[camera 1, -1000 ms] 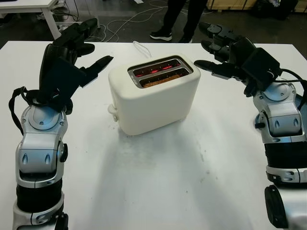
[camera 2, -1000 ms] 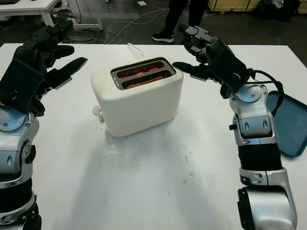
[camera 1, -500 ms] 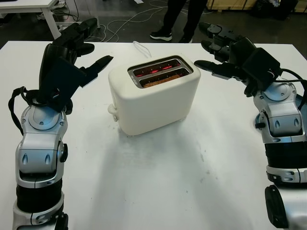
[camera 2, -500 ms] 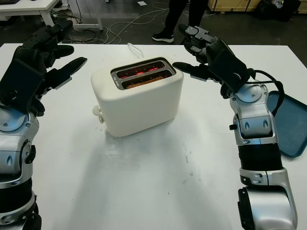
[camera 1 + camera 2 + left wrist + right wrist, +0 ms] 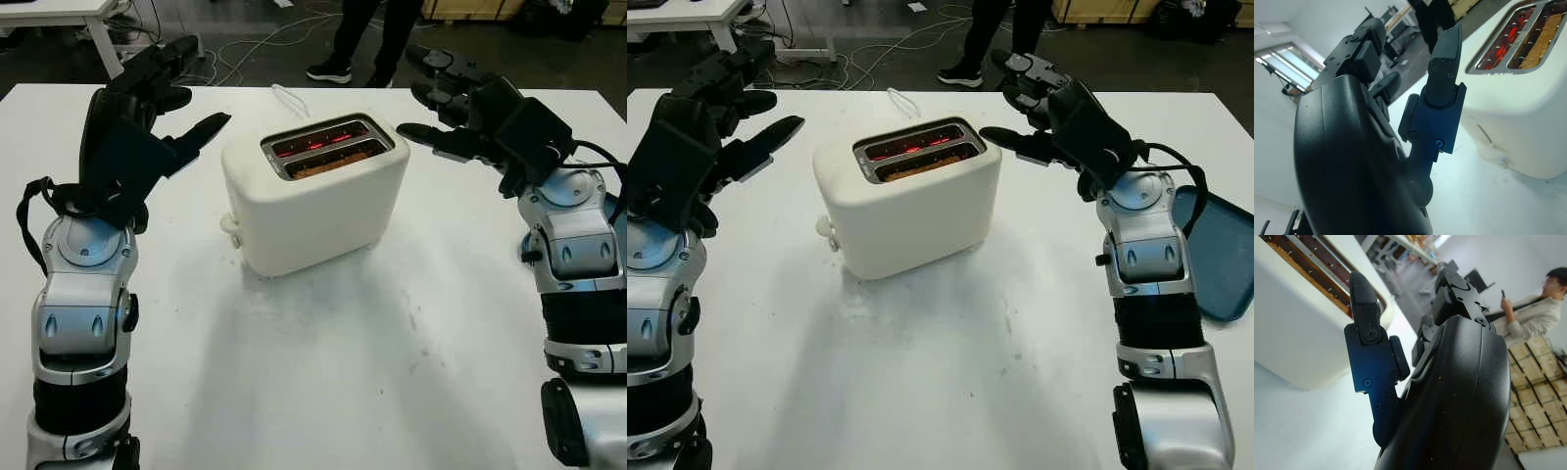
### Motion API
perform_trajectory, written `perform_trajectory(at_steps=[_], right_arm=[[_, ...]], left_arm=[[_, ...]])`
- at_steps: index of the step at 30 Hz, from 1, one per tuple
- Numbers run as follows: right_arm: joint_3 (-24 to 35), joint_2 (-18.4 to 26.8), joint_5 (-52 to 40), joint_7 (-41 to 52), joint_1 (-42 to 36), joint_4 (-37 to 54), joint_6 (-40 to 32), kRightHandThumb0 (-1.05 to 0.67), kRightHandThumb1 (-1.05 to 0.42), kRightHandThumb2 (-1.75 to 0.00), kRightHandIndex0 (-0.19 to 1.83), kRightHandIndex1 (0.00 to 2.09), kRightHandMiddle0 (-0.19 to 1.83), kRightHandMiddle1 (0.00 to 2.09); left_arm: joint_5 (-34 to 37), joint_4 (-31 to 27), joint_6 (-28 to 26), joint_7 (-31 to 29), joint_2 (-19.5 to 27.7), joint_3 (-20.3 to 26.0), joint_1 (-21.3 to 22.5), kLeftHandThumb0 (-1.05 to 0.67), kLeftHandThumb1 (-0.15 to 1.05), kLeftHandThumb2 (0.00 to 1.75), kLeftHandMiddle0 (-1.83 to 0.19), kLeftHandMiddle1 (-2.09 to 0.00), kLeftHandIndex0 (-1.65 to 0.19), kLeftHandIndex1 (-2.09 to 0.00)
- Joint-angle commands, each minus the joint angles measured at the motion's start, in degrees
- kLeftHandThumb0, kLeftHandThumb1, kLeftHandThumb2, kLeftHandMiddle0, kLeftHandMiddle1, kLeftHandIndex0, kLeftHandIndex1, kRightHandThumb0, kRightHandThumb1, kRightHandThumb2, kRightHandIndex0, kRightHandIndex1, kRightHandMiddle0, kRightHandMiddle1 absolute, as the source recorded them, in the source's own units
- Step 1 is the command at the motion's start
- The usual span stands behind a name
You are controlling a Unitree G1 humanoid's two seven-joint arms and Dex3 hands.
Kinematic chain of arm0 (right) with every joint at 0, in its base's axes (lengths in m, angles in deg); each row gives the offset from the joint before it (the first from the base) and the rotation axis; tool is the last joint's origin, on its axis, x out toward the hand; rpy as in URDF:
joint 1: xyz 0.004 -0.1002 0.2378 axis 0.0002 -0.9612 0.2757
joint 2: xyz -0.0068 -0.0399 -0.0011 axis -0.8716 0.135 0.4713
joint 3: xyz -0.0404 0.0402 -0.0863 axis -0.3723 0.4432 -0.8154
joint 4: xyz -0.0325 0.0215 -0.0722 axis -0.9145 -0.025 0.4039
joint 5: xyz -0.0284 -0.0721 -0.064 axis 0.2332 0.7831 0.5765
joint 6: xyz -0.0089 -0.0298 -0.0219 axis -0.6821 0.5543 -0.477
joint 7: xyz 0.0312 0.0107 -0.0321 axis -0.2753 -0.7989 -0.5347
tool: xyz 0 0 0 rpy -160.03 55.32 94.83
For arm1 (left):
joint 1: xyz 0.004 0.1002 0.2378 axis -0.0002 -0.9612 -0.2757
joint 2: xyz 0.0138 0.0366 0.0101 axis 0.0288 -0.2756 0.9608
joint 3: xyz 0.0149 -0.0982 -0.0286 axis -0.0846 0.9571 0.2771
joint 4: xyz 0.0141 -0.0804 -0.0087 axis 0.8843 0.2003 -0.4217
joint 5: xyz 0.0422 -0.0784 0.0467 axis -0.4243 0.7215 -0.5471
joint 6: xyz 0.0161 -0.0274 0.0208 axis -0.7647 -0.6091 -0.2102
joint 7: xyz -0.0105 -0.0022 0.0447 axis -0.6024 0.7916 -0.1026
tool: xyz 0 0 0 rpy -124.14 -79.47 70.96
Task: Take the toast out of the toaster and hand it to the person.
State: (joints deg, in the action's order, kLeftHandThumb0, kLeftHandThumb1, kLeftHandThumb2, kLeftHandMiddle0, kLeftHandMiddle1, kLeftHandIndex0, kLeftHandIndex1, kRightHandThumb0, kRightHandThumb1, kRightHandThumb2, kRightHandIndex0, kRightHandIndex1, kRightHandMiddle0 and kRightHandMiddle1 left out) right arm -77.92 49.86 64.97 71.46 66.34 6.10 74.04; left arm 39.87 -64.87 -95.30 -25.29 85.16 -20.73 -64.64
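A cream two-slot toaster (image 5: 315,196) stands in the middle of the white table (image 5: 323,372). Its far slot glows red; the near slot holds a brown slice of toast (image 5: 329,162), sunk to the slot's rim. The toast's edge (image 5: 1542,46) also appears in the left wrist view. My left hand (image 5: 162,108) hovers open to the left of the toaster, apart from it. My right hand (image 5: 453,103) hovers open to the right of the toaster's top, a short gap away. A person's legs (image 5: 367,34) stand beyond the table's far edge.
A dark blue tray (image 5: 1220,255) lies at the table's right edge, beside my right forearm. The toaster's white cord (image 5: 286,96) runs off behind it. Desks and floor cables lie past the far edge. The person (image 5: 1542,308) stands by stacked boxes.
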Motion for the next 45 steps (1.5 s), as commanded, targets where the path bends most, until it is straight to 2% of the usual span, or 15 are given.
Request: perform_trajectory(at_steps=[1,45], right_arm=[[0.14,0.44,0.00,0.11,0.94,-0.26,0.86,-0.45,-0.92,-0.08,0.22,0.01,0.25,0.00],[-0.15,0.54,0.30,0.21,1.10,-1.39,2.19,-0.49,-0.92,-0.07,0.25,0.02,0.27,0.01]], left_arm=[[-0.31,-0.58,-0.41,0.21,0.10,0.38,-0.32,-0.53,0.92,0.14,-0.04,-0.94,-0.39,-0.11],[-0.85,-0.64,-0.35,0.20,0.18,0.17,-0.48,-0.51,0.92,0.14,-0.06,-0.92,-0.38,-0.13]])
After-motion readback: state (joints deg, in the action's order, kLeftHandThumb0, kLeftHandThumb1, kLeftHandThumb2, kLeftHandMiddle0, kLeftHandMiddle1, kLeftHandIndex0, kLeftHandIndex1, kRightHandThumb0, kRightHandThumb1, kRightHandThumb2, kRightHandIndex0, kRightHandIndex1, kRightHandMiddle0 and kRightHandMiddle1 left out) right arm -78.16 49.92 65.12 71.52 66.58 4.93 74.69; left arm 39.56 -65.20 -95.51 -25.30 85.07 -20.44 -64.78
